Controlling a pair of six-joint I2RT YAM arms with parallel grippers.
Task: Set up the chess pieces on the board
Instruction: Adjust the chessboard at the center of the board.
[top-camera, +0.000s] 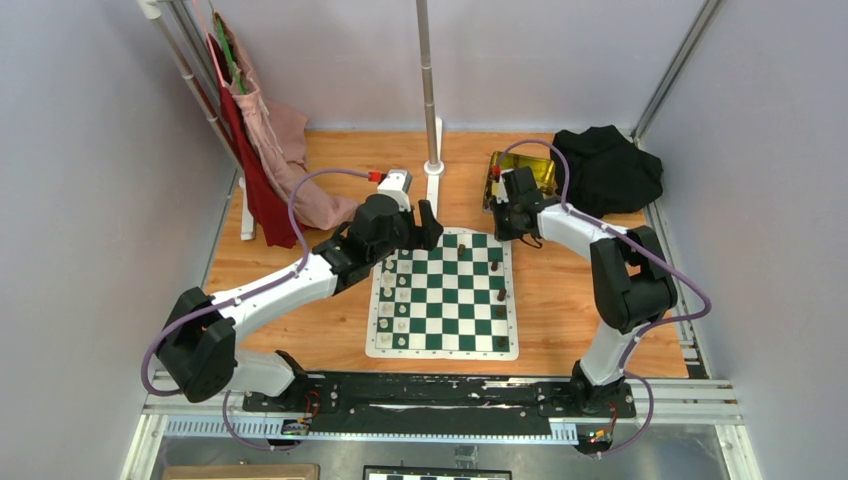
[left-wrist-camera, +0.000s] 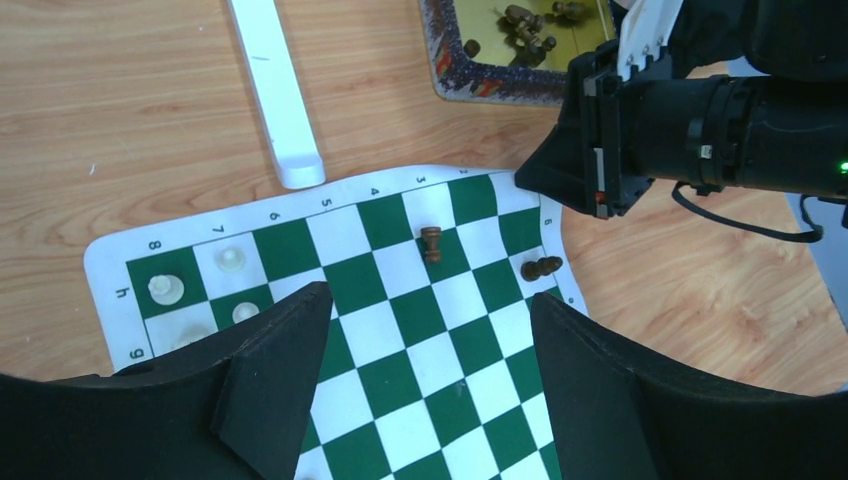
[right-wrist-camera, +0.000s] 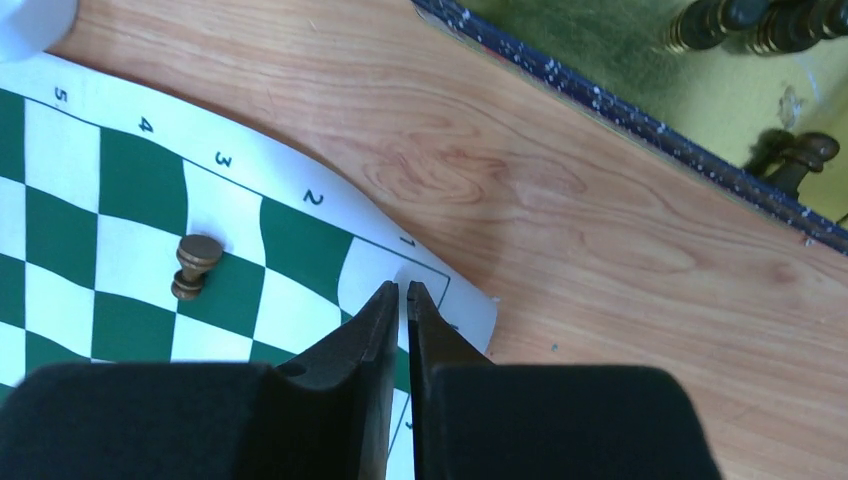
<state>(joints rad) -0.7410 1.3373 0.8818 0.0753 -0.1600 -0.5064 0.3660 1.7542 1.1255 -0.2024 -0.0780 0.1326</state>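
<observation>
The green and white board (top-camera: 441, 296) lies mid-table. Cream-white pieces stand along its left side. Dark brown chess pieces stand on its far and right squares, one at the far middle (top-camera: 463, 247) and others along the right edge (top-camera: 501, 295). In the left wrist view one dark piece (left-wrist-camera: 431, 243) stands upright and another (left-wrist-camera: 541, 267) lies on its side at the board edge. My left gripper (left-wrist-camera: 430, 298) is open and empty above the board's far left part (top-camera: 415, 235). My right gripper (right-wrist-camera: 402, 291) is shut and empty over the board's far right corner (top-camera: 505, 230). A dark pawn (right-wrist-camera: 193, 265) stands to its left.
A gold tin (top-camera: 521, 174) holding several more dark pieces (right-wrist-camera: 760, 22) sits just beyond the right gripper. A white pole base (left-wrist-camera: 275, 90) and pole (top-camera: 430, 90) stand behind the board. Black cloth (top-camera: 606, 166) lies far right, clothes (top-camera: 262, 150) hang far left.
</observation>
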